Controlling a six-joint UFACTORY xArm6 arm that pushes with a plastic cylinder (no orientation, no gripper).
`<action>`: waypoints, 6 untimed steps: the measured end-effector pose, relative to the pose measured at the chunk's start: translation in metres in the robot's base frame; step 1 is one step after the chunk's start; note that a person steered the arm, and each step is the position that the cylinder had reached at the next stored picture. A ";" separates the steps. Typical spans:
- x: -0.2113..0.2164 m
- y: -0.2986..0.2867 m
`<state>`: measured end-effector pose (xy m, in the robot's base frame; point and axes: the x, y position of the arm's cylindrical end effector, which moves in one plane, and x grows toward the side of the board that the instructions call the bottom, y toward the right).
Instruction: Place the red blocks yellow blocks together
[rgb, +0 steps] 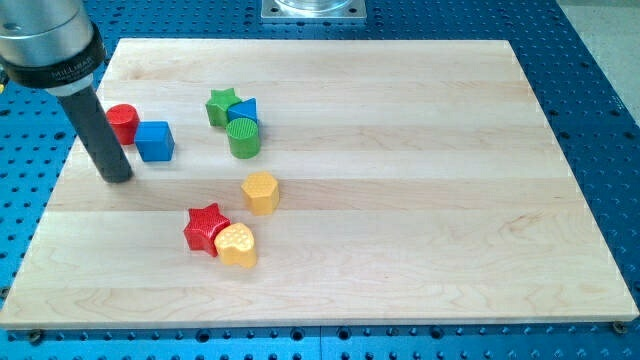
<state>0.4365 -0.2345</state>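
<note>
While my tip (118, 177) rests at seven o'clock of the red cylinder (123, 122), gripping nothing, the red star (206, 227) touches the yellow heart (238, 245).

1. On the silver collar (45, 45) above my dark rod runs a thin line of small print, too blurred for me to read.
2. I find no letters, numbers or signs on the wooden board (400, 150), nor on any of the coloured blocks lying on it.
</note>
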 end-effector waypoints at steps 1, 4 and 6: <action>-0.035 0.039; -0.007 -0.024; -0.086 -0.042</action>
<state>0.3503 -0.2770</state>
